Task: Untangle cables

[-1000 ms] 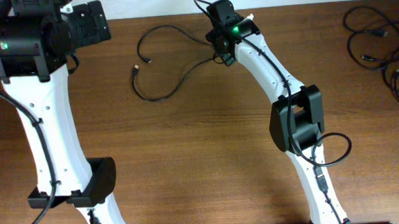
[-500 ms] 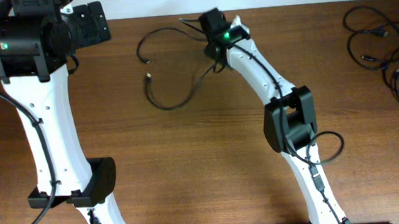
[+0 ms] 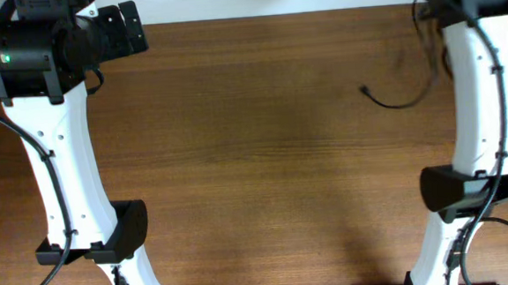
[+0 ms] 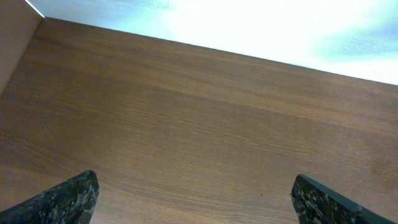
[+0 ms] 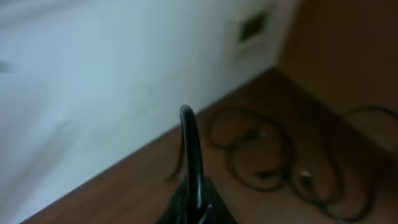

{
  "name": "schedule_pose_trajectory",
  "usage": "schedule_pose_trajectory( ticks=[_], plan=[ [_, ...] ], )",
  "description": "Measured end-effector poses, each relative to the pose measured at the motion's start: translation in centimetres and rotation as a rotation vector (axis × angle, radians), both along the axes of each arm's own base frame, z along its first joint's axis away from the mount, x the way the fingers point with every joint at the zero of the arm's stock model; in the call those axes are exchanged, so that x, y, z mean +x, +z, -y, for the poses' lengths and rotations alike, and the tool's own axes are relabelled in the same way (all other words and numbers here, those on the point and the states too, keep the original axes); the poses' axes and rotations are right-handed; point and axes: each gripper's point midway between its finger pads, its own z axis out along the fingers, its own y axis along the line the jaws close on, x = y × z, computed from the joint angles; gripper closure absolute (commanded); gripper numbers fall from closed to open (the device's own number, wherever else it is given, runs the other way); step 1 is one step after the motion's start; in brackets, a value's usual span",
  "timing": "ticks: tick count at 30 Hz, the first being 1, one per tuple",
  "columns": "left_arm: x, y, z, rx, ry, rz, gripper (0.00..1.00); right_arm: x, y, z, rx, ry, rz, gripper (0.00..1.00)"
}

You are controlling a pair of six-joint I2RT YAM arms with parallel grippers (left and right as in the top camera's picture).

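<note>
One cable [image 5: 189, 143], clamped in the right pincer [image 5: 196, 210], has swung across the worktop [image 3: 264, 159] toward the loose cables [image 5: 261, 155] just ahead of it: still held, I judge. Left pincer [image 4: 194, 199] gapes wide, nothing beneath.

Wearing glossy white shells on left arm [image 3: 58, 146] and right arm [image 3: 476, 93], narrowing mid-link. Carrying black boxy motor housings [image 3: 28, 59] at the far ends, each glowing with a small green LED [image 3: 4, 59]. Sporting black elbow blocks [image 3: 114, 232] partway down, squared off with rounded corners. Running thin black harness wires [image 3: 56, 194] along the white links, looping loose low on the right one. Showing left fingertips [image 4: 65, 199] in dark, speckled, grainy material, wedge-shaped
</note>
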Motion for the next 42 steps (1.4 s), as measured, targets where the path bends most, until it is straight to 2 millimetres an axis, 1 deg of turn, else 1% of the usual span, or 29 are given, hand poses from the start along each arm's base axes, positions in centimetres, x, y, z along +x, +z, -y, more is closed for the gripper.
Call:
schedule_pose_trajectory(
  ticks=[1,2,3,4,5,6,7,8,10,13,14,17,18,20,21,22,25,28,29,31,32,34,35,37,38,40,41,42],
  plan=[
    [0.0,0.0,0.0,0.0,0.0,0.0,0.0,-0.3,-0.7,2.0,0.001,-0.038,-0.019,0.96],
    [0.0,0.0,0.0,-0.001,-0.001,-0.001,0.0,-0.7,-1.8,4.6,0.004,-0.091,-0.047,0.96],
    [0.0,0.0,0.0,-0.001,-0.002,-0.001,0.0,-1.1,-2.6,6.3,0.005,-0.126,-0.066,0.96],
    [0.0,0.0,0.1,-0.002,-0.002,-0.001,0.0,-1.8,-3.8,8.4,0.011,-0.169,-0.103,0.96],
    [0.0,0.0,0.1,-0.002,-0.002,-0.001,0.0,-2.6,-4.9,10.0,0.02,-0.206,-0.138,0.96],
    [0.0,0.0,0.1,-0.002,-0.002,-0.001,0.0,-4.0,-6.1,11.3,0.041,-0.25,-0.186,0.96],
    [0.0,0.0,0.1,-0.002,-0.002,-0.001,0.0,-5.1,-6.9,12.0,0.057,-0.281,-0.221,0.96],
    [0.0,0.0,0.1,-0.003,-0.002,0.0,0.0,-6.7,-8.1,12.9,0.089,-0.334,-0.267,0.96],
    [0.1,0.0,0.1,-0.003,-0.002,0.002,0.0,-9.3,-9.9,13.6,0.149,-0.425,-0.334,0.96],
    [0.1,0.0,0.1,-0.003,-0.003,0.003,0.0,-13.6,-11.9,12.7,0.244,-0.577,-0.439,0.96],
    [0.1,0.1,0.1,-0.003,-0.003,0.004,0.0,-14.5,-12.2,12.4,0.274,-0.633,-0.441,0.96],
    [0.0,0.0,0.1,-0.003,-0.002,0.001,0.0,-14.8,-12.2,12.4,0.317,-0.727,-0.369,0.96],
    [-0.1,-0.1,0.1,-0.003,-0.003,-0.005,0.0,-14.9,-12.2,12.6,0.324,-0.753,-0.35,0.96],
    [-0.1,-0.1,0.1,-0.002,-0.003,-0.008,0.0,-15.7,-12.2,14.0,0.351,-0.837,-0.3,0.96],
    [-0.1,-0.1,0.1,-0.002,-0.003,-0.007,0.0,-16.5,-12.2,15.2,0.368,-0.896,-0.271,0.96],
    [-0.1,-0.1,0.1,-0.002,-0.002,-0.007,0.0,-18.0,-12.2,17.3,0.394,-0.987,-0.229,0.96],
    [-0.1,-0.1,0.1,-0.002,-0.003,-0.007,0.0,-21.6,-12.2,21.6,0.433,-1.17,-0.145,0.96],
    [-0.1,-0.1,0.1,-0.002,-0.003,-0.006,0.0,-24.2,-12.1,24.7,0.455,-1.294,-0.061,0.96],
    [-0.1,-0.1,0.1,-0.002,-0.003,-0.006,0.01,-24.8,-12.3,26.0,0.463,-1.337,-0.014,0.96],
    [-0.1,-0.1,0.1,-0.003,-0.003,-0.004,0.01,-25.4,-13.4,27.5,0.47,-1.379,0.022,0.96],
    [0.0,-0.1,0.1,-0.003,-0.003,-0.004,0.01,-25.6,-14.7,28.2,0.474,-1.401,0.023,0.96],
    [-0.1,-0.1,0.1,-0.003,-0.003,-0.004,0.01,-25.2,-17.9,28.4,0.485,-1.413,-0.007,0.96],
    [0.0,-0.1,0.1,-0.003,-0.003,-0.004,0.01,-25.0,-20.4,28.2,0.491,-1.416,-0.041,0.96],
    [-0.1,-0.1,0.1,-0.005,-0.005,-0.005,0.02,-25.0,-24.4,27.6,0.498,-1.418,-0.092,0.96],
    [0.0,-0.1,0.2,-0.008,-0.008,-0.004,0.02,-25.3,-27.0,27.0,0.505,-1.419,-0.135,0.96],
    [0.0,-0.1,0.4,-0.017,-0.016,-0.005,0.02,-26.0,-30.3,26.1,0.512,-1.421,-0.176,0.96],
    [0.0,-0.1,0.5,-0.02,-0.018,-0.005,0.03,-26.5,-31.6,25.5,0.514,-1.424,-0.199,0.96],
    [0.0,-0.1,0.5,-0.022,-0.02,-0.006,0.03,-27.0,-32.8,25.1,0.514,-1.427,-0.22,0.54]
  ],
)
